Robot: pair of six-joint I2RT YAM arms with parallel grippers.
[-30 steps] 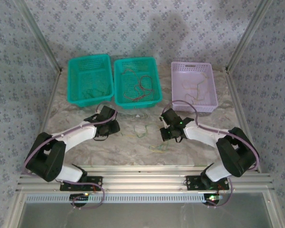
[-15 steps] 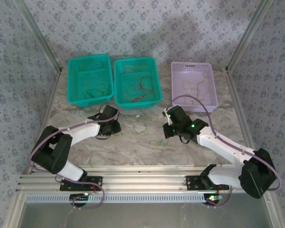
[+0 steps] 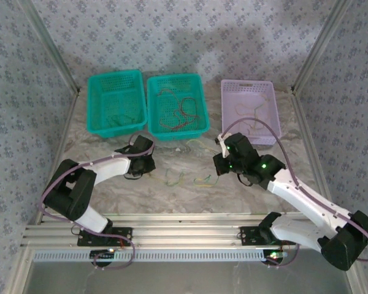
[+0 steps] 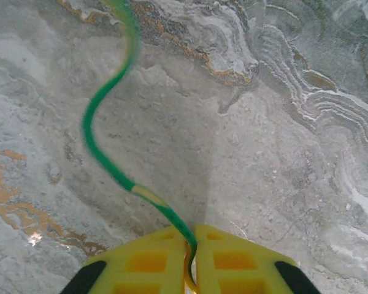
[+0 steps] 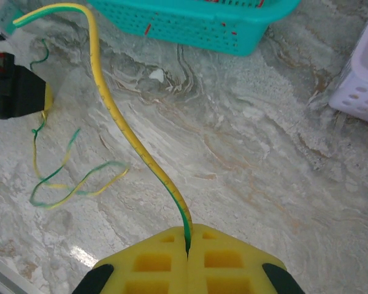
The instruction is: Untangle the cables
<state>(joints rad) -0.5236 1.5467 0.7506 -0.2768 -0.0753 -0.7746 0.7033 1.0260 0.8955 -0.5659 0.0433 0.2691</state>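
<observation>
Marble table point(image 3: 184, 199), three baskets along the far side: two teal point(image 3: 113, 130) point(image 3: 178, 131), one lilac point(image 3: 248, 82). Each has thin wires lying in it. The tangle being worked lies on the open marble between the two arms.

Right arm: over the last second it has reached out, elbow swung wide to the right and wrist lifted nearly straight up off the table. Right gripper point(image 5: 188, 242) has stayed clenched throughout, pads pinching a yellow-green wire point(image 5: 119, 122) that lifts off the table in a long arc up and to the left. Its far tip looks free in the air.

Left arm: hardly moved, wrist low in front of the teal baskets. The change is in the left gripper point(image 4: 192, 248) — about half open a second ago, now closed tight on a green wire with yellow patches point(image 4: 89, 131), which snakes away across the marble.

Loose loops point(image 3: 173, 177) have shifted on the table, drawn nearer the left arm and spread flatter.

Reading: both ends of the work are now pinned — one arm anchors while the other pulls. The step looks like drawing one strand clear of the knot. Whether the two gripped wires are one cable or two, I cannot tell. Separation is not finished, since loops still lie on the marble and both grippers still hold wire.
</observation>
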